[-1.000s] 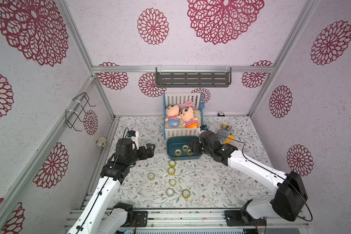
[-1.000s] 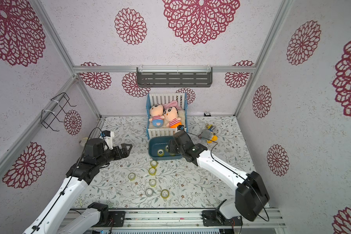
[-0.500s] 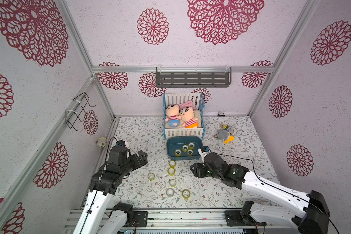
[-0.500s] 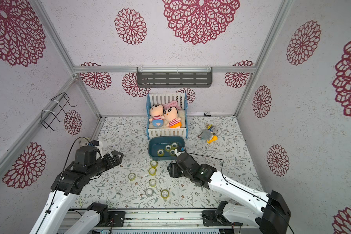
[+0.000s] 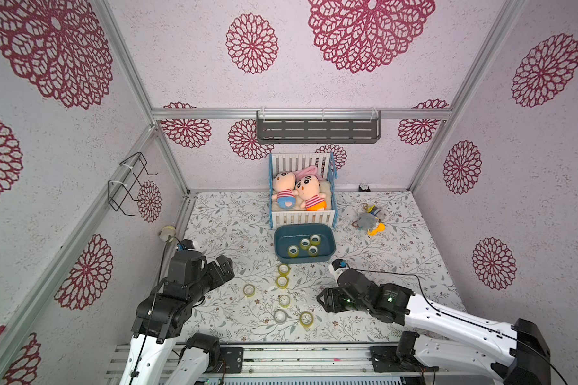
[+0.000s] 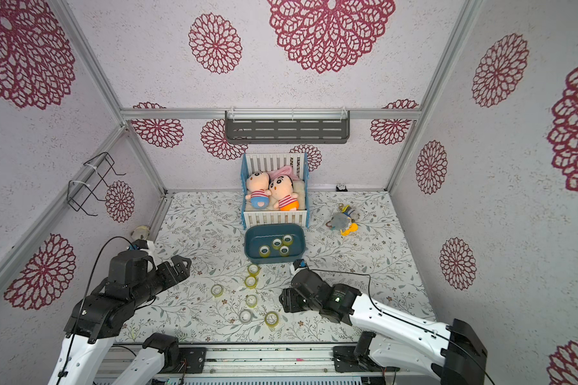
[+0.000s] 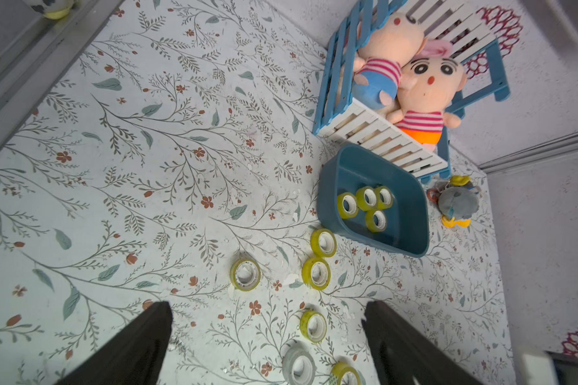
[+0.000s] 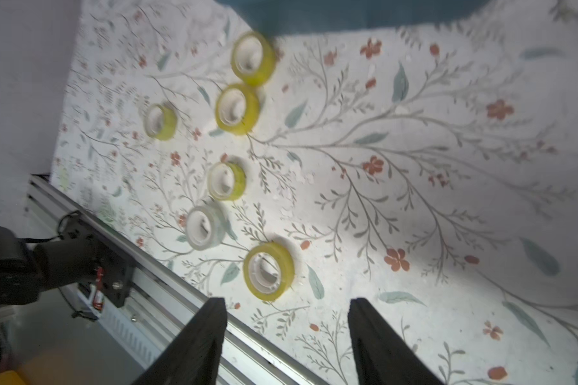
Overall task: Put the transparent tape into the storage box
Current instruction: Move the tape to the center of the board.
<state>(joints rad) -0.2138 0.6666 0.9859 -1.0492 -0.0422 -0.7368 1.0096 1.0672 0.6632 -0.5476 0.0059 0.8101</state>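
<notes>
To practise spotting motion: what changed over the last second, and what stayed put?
The right gripper drew back from the storage box toward the near edge, open and empty. The left gripper also pulled back, open. Six tape rolls on the mat, the box and the crib stayed put.

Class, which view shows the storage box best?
Left wrist view: the storage box appears whole and large, four tape rolls inside. Both top views show it whole but small; the right wrist catches a blurred edge.

The floral-printed table (image 5: 231,216) carries a teal storage box (image 5: 301,260), a toy crib (image 5: 302,219) touching it behind, a small plush toy (image 5: 367,220), and six loose tape rolls (image 5: 249,290).
</notes>
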